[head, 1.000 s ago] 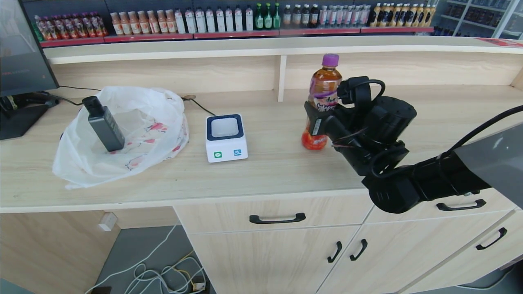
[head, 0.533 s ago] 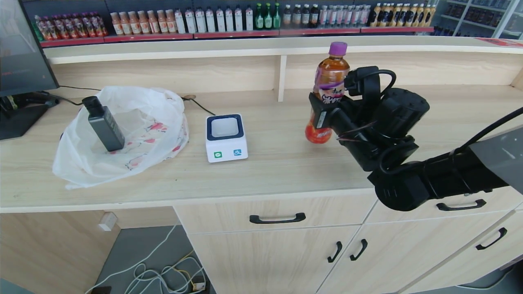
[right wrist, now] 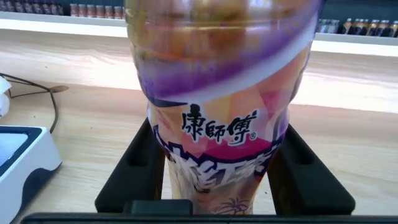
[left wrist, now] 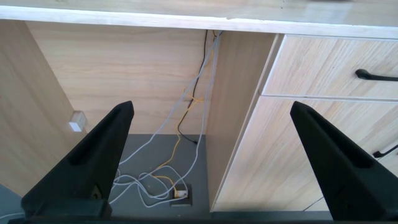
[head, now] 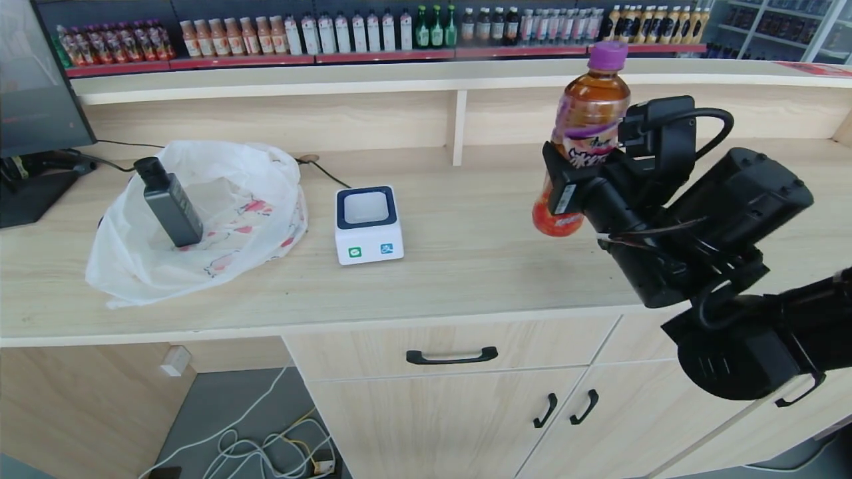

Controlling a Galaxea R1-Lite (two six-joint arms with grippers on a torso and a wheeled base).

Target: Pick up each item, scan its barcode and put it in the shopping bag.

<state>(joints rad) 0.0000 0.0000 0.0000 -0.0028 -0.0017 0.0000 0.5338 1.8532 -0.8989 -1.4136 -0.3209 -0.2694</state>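
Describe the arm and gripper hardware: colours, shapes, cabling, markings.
Right arm: matte black, fat cylindrical joints, a thick black cable looping off the boxy wrist block, thin reddish wires at the wrist. Right gripper: black flat-sided fingers, one with a small white label. Left gripper: two plain black wedge fingers tapering to the tips.

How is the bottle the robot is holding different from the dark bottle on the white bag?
The tea bottle is see-through orange-brown with a purple cap; the grey bottle is dark all over, cap too. The tea bottle is round; the grey bottle looks flat-sided. The tea bottle is held above the counter by the right gripper; the grey bottle leans on the shopping bag. Both are capped bottles.
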